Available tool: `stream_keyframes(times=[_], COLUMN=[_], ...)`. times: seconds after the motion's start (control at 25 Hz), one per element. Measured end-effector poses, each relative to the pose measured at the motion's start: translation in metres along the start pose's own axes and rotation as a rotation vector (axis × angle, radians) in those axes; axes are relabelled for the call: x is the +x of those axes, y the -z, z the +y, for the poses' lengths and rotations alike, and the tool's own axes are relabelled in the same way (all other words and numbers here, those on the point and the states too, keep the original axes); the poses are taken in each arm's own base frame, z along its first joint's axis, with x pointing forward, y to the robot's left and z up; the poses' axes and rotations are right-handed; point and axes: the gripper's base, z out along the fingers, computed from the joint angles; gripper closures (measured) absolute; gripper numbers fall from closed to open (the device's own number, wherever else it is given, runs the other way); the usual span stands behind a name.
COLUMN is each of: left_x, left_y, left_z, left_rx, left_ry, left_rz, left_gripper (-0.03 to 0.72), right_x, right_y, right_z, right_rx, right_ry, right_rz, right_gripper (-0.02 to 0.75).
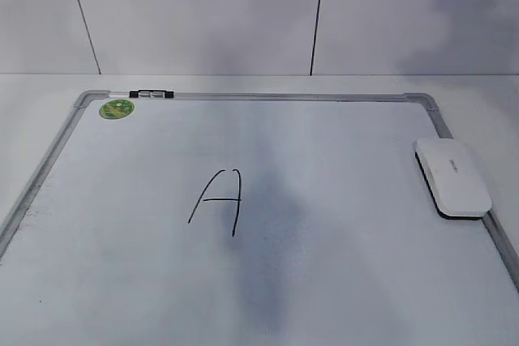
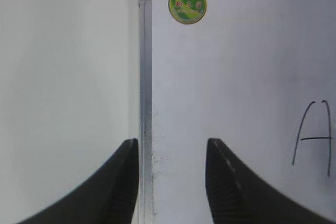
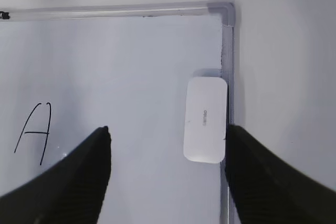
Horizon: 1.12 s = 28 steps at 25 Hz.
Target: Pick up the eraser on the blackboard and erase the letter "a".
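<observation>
The blackboard (image 1: pixel 284 96) is a white board with a grey frame, lying flat on the table. The white eraser (image 1: pixel 454 176) lies on it against the right frame edge. In the right wrist view the eraser (image 3: pixel 205 119) sits just ahead of my open right gripper (image 3: pixel 168 128), close to its right finger, not touched. My open, empty left gripper (image 2: pixel 172 142) hovers over the board's left frame (image 2: pixel 145 77). Only a large capital "A" (image 1: pixel 219 200) is written mid-board. No small letter "a" shows in any view. Neither gripper shows in the exterior view.
A round green sticker (image 1: pixel 117 108) sits at the board's far-left corner, with a black and silver clip (image 1: pixel 152 94) on the top frame beside it. A white table surrounds the board, and a panelled wall stands behind.
</observation>
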Motion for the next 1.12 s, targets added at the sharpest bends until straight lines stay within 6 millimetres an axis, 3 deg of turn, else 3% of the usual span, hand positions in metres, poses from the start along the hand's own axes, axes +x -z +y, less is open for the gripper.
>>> stream_keyframes(times=[0.36, 0.8, 0.96, 1.12], left_x=[0.03, 0.078, 0.105, 0.136], left_y=[0.072, 0.154, 0.174, 0.176], left_z=[-0.033, -0.036, -0.035, -0.03], left_rx=[0.034, 0.093, 0.146, 0.162], left_ry=[-0.129, -0.165, -0.165, -0.164], left_rz=[-0.162, -0.369, -0.415, -0.416], left_gripper=[0.368, 0.368, 0.368, 0.368], right_x=[0.065, 0.115, 0.136, 0.16], right_y=[0.036, 0.08, 0.099, 0.106], right_z=[0.0, 0.013, 0.008, 0.002], right_rx=[0.006, 0.041, 0.028, 0.016], right_ry=[0.006, 0.158, 0.119, 0.102], right_rz=[-0.003, -0.115, -0.177, -0.201], right_gripper=[0.197, 0.197, 0.197, 0.197])
